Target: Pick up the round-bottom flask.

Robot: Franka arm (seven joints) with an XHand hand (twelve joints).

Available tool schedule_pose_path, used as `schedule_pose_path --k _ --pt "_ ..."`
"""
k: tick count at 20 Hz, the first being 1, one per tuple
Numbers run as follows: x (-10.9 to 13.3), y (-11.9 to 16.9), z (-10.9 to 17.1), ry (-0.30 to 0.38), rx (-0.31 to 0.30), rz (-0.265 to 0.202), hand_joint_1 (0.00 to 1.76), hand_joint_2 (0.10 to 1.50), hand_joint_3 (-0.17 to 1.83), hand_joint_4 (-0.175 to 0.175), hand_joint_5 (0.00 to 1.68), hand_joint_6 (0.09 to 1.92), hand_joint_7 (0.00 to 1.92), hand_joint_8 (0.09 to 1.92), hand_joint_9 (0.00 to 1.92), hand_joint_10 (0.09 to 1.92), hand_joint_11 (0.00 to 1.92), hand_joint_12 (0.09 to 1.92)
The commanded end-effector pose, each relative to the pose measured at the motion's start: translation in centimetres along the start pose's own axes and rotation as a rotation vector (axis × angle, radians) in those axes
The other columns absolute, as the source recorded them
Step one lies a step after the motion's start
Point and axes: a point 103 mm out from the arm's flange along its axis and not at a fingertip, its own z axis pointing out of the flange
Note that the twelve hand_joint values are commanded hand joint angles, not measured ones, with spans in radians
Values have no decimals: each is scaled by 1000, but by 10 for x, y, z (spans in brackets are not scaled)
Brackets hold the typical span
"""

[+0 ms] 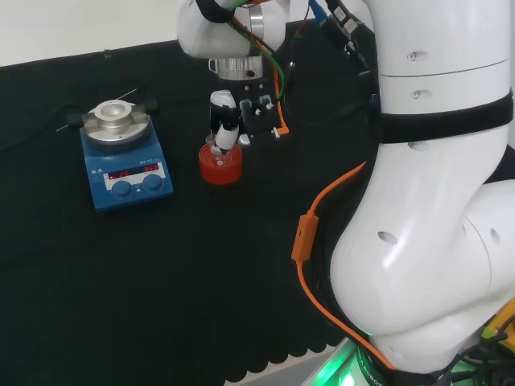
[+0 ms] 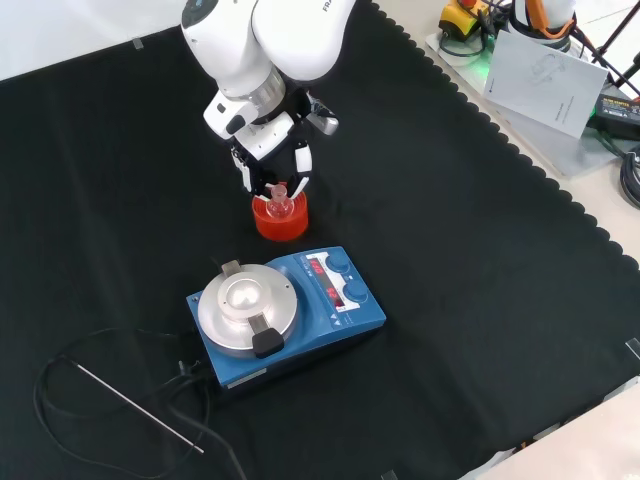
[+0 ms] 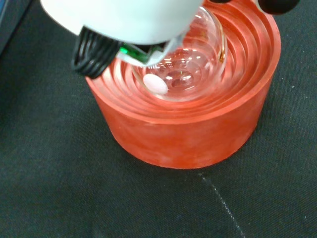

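Observation:
A clear round-bottom flask (image 3: 190, 64) sits in a red ribbed ring stand (image 3: 188, 129), with a small white stir bar (image 3: 155, 84) lying in its bulb. In the front view the stand (image 2: 281, 222) is just beyond the hotplate, and the flask's short neck (image 2: 279, 194) rises from it. The hand (image 2: 270, 150) hangs right above, fingers (image 2: 299, 165) pointing down on either side of the neck and close to it. In the head view the hand (image 1: 225, 121) stands over the stand (image 1: 220, 166), one finger reaching the flask's neck (image 1: 218, 149). The bulb rests in the stand.
A blue magnetic stirrer hotplate (image 2: 290, 312) with a round metal top stands in front of the stand in the front view, left of it in the head view (image 1: 125, 157). A thin metal rod (image 2: 135, 406) and a black cable lie beside it. The arm's white links (image 1: 434, 193) fill the head view's right.

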Motion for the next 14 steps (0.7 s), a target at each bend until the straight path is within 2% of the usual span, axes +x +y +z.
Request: schedule_pose_path --k 1,14 --pt "-1 1 1 -1 -2 1 1325 539 830 -175 1222 701 1465 535 1510 488 1274 1077" --pt "1 0 -5 -10 -34 5 1334 455 957 -175 1271 686 1504 534 1591 425 1362 1024"
